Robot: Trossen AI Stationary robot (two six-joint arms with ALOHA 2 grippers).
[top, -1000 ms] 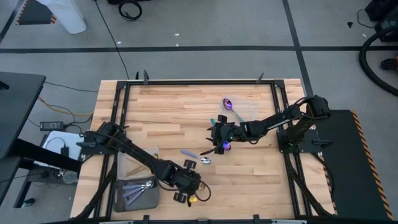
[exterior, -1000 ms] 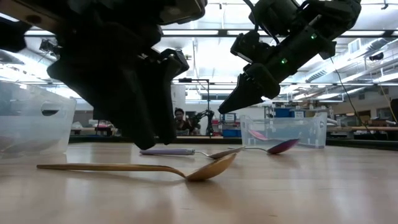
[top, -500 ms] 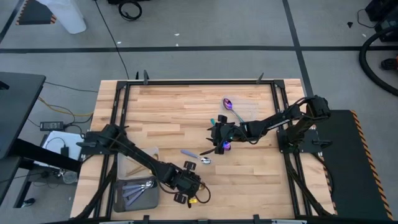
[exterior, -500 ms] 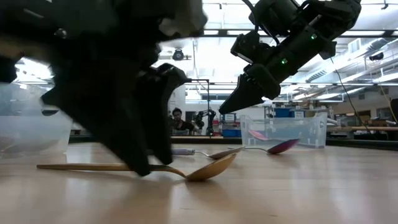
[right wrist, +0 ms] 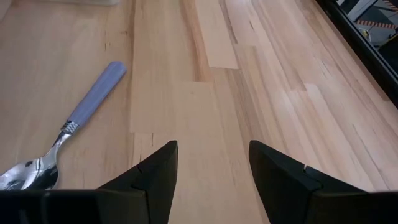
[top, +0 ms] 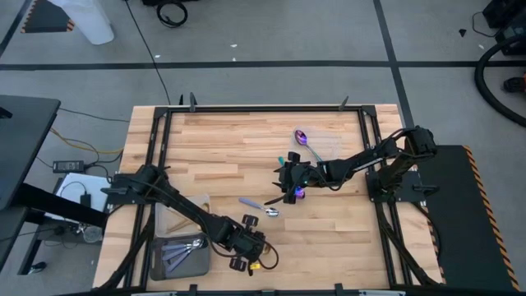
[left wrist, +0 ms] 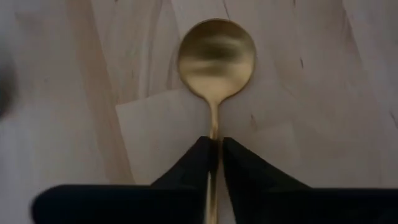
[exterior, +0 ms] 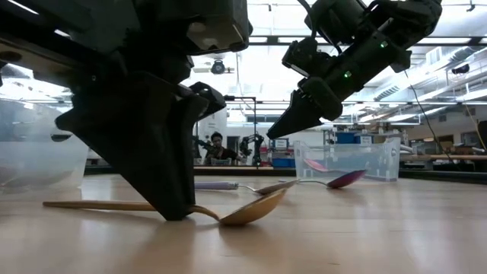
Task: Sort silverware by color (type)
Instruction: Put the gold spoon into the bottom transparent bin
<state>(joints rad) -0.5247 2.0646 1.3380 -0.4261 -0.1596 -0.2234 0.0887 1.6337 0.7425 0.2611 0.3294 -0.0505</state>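
**Left gripper closed on the gold spoon**

In the high view, the left gripper (top: 246, 251) was at the lower middle of the frame, near the front edge of the wooden table (top: 230, 148). In the left wrist view its two dark fingers (left wrist: 193, 171) were pressed from both sides on the thin handle of the gold spoon (left wrist: 216, 53), and the round bowl of the spoon lay just beyond the fingertips. In the low view the spoon lay flat on the wood at the lower left of the frame, with the fingers down on its handle.

The right gripper (top: 289, 182) was in the middle of the high view, raised above the table, and its fingers (right wrist: 152, 174) stood wide apart with nothing between them. In the right wrist view a silver spoon with a lavender handle (right wrist: 68, 127) lay on the wood at the left of the frame. A purple spoon (top: 301, 138) lay above centre in the high view, inside a clear container (exterior: 346, 156) that showed at the right in the low view.

At the lower left of the high view, a tray (top: 158, 263) held some lavender-handled pieces (top: 179, 251), with another container (top: 182, 215) just above it.
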